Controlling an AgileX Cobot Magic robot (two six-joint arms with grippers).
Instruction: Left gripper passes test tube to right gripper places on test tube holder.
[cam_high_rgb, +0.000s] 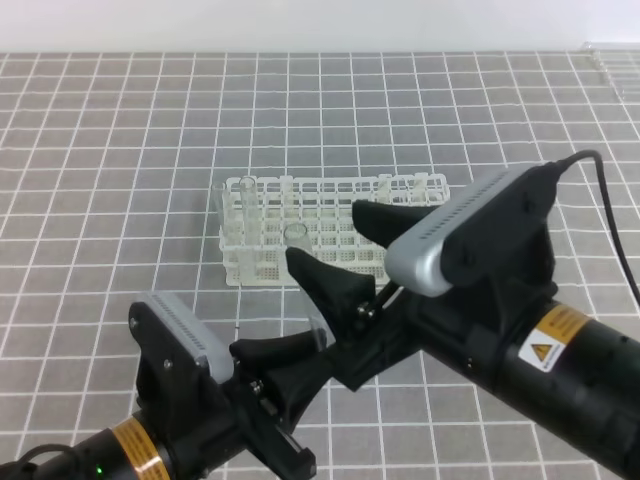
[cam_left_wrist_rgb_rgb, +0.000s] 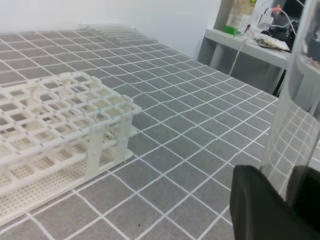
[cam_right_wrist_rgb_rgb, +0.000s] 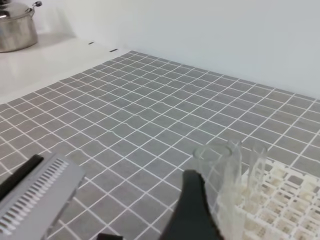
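The left hand (cam_high_rgb: 300, 365) is clenched low on the test tube (cam_high_rgb: 305, 280), holding it upright above the grey tiled tabletop (cam_high_rgb: 120, 200), and that makes sense for a handover: gripping the bottom leaves the upper length free for the other arm. And here is the right hand (cam_high_rgb: 335, 235), fingers spread wide, their tips just short of the tube's open mouth, not grasping anything as far as the high view shows. Its jaws are beside the top of the glass, so this looks like the moment just ahead of the take. The test tube holder (cam_high_rgb: 330, 225) sits just behind the pair, near enough that the drop-off should be a short carry once the tube changes hands. Now, what can't be made out: the glass is nearly invisible, only its rim and faint edges show, and its lower end disappears behind the left hand's black fingers. From the left wrist view the tube is a clear curved wall at the right edge, cut off by the frame. From the right wrist view only one dark finger shows beside the rim, so whether it touches the glass I cannot tell.
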